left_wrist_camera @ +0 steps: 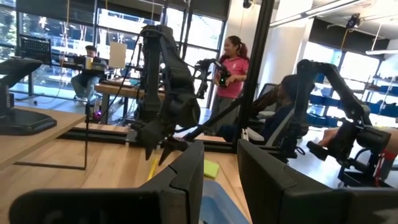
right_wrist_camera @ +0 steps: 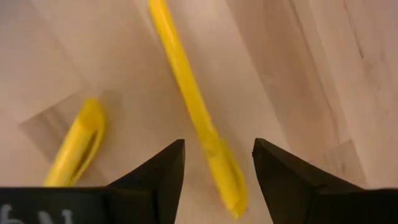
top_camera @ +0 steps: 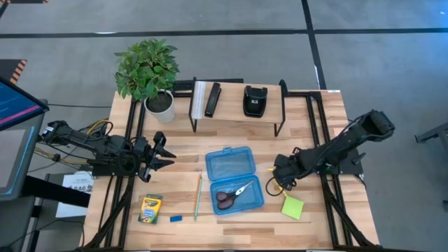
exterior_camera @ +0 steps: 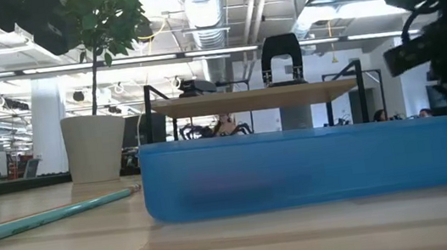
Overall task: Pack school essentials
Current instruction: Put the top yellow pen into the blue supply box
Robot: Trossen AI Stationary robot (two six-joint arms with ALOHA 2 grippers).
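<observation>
R gripper (right_wrist_camera: 216,163) over yellow pens, jaws spread, holding nothing.
I'm lined on the long pen (right_wrist_camera: 194,112); the second pen (right_wrist_camera: 76,144) nearby may get nudged, or mine rolls. L jaws: can't tell.

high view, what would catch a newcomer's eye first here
The open blue case at the table's middle stands out, with red-handled scissors lying in its near half. The right gripper hangs just to its right, fingers open over yellow pens on the wood. A leafy plant in a white pot fills the far left corner.
</observation>
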